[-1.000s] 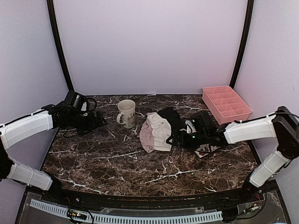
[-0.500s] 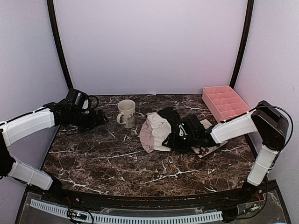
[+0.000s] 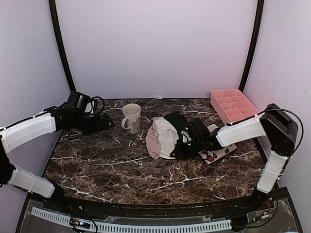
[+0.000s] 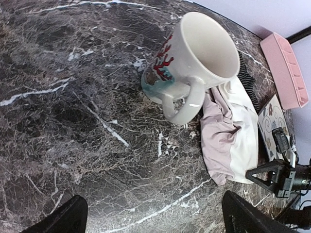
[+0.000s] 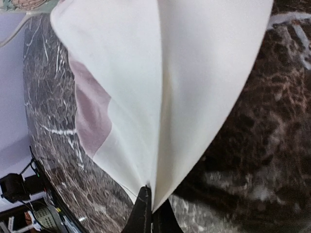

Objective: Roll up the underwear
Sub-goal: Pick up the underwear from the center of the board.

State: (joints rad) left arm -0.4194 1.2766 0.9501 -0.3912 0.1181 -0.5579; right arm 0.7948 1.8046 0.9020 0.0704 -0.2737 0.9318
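my right gripper [image 5: 149, 204]: pinched on pink-white underwear [image 5: 160, 87] edge, to start the roll | my left gripper [image 3: 105, 123]: wide, empty, left of mug [image 3: 131, 117]

Left arm [image 3: 29, 132] comes in low from my left, forearm near level, left gripper [image 3: 106, 123] spread wide. Right arm [image 3: 243, 131] stretches low toward centre, elbow up at the right edge, right gripper [image 5: 148, 213] pinched tight on a fold of the pink underwear [image 5: 194, 73].
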